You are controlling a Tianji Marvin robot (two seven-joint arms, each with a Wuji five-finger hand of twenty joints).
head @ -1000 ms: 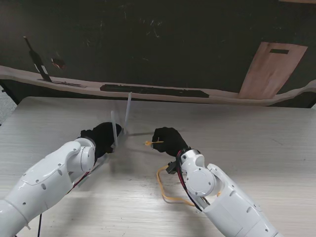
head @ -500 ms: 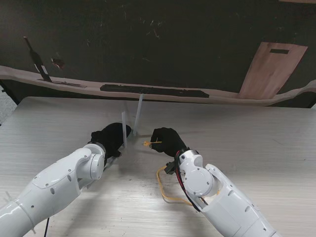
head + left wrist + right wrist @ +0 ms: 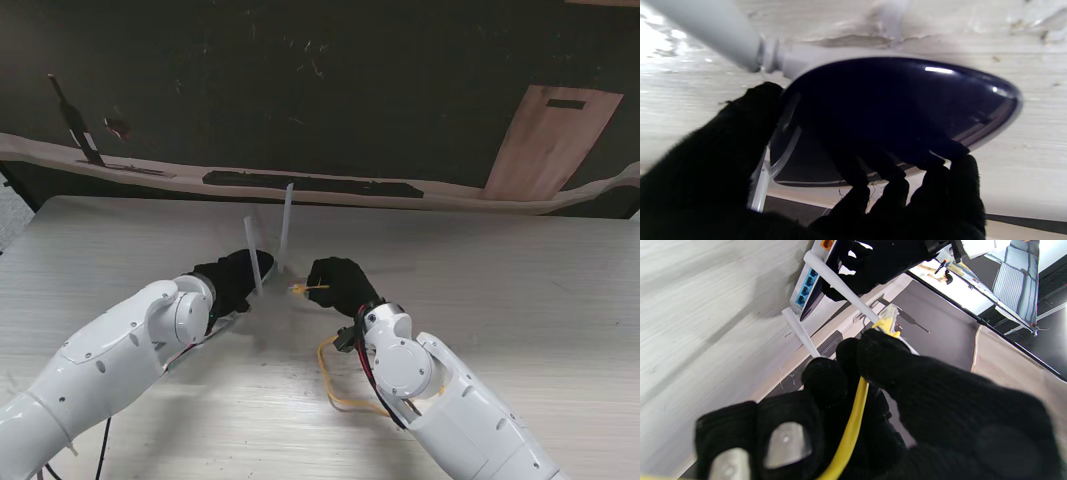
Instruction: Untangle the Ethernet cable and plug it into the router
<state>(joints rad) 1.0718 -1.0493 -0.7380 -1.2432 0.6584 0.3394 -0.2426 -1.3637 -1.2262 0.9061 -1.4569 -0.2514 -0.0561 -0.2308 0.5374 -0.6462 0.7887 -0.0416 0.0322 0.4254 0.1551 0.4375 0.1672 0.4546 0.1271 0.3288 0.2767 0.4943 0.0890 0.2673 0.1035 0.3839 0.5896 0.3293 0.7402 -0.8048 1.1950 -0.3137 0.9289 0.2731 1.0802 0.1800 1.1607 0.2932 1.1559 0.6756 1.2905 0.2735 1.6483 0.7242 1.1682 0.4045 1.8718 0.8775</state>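
Cable slack: a yellow loop of the Ethernet cable [image 3: 335, 385] is seen lying on the bench [image 3: 540, 290] nearest to me, beside the right forearm; no knot is visible in it.
Right hand: the right hand [image 3: 340, 283] is clamped on the cable just behind the plug [image 3: 887, 317], which is pointed toward the router.
Left hand: the left hand [image 3: 232, 280] is closed around the router [image 3: 893, 113], which is held tilted off the bench, antennas [image 3: 286, 225] raised.
Ports: blue sockets [image 3: 805, 286] are presented to the plug, a small gap apart.
Progress: untangling is judged done; insertion is left.
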